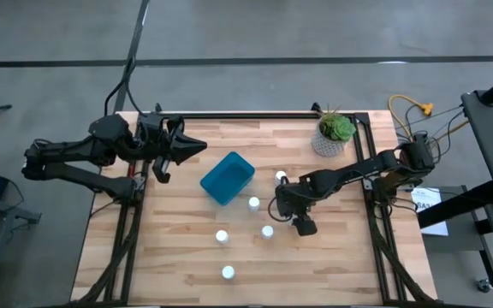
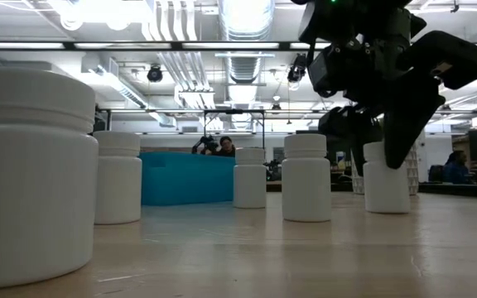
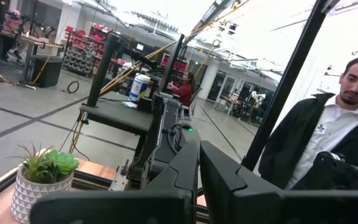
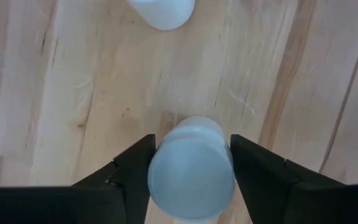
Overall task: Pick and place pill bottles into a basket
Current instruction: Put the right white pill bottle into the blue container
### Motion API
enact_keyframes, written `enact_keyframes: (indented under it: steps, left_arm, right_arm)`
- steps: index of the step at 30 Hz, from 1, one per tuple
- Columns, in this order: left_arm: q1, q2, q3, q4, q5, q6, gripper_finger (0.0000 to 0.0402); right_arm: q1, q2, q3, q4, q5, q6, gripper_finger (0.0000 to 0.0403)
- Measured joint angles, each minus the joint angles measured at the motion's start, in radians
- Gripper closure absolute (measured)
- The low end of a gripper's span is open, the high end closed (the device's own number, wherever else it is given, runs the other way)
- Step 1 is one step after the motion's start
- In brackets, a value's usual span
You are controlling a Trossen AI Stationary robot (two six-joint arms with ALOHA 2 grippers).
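While the left gripper (image 1: 197, 147) is waiting pinched together over the tabletop's (image 1: 178, 257) far-left corner, the basket (image 1: 227, 178) is sitting empty near mid-table. Right of it, the right gripper (image 1: 288, 211) is reaching down, fingers (image 4: 135, 165) apart, straddling a pill bottle (image 4: 191, 168); closing off-centre could be tipping it away.

Right gripper (image 4: 191, 168) points down, fingers spread; left gripper (image 1: 197, 147) closed.
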Motion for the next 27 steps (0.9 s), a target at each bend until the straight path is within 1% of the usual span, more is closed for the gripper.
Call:
enact_keyframes:
  steps: [6,17,22,27]
  left_arm:
    - [0.0,0.0,0.0,0.0,0.0,0.0,0.0402]
    - [0.0,0.0,0.0,0.0,-0.001,0.0,0.0402]
    - [0.0,0.0,0.0,0.0,-0.003,0.0,0.0402]
    - [0.0,0.0,0.0,-0.001,-0.011,0.0,0.0402]
  right_arm:
    - [0.0,0.0,0.002,0.002,0.0,0.005,0.0233]
    - [0.0,-0.005,0.002,0.001,-0.01,0.044,0.0238]
    - [0.0,-0.031,0.004,-0.027,-0.002,0.05,0.0241]
    - [-0.003,-0.071,0.047,-0.075,0.016,0.048,0.0244]
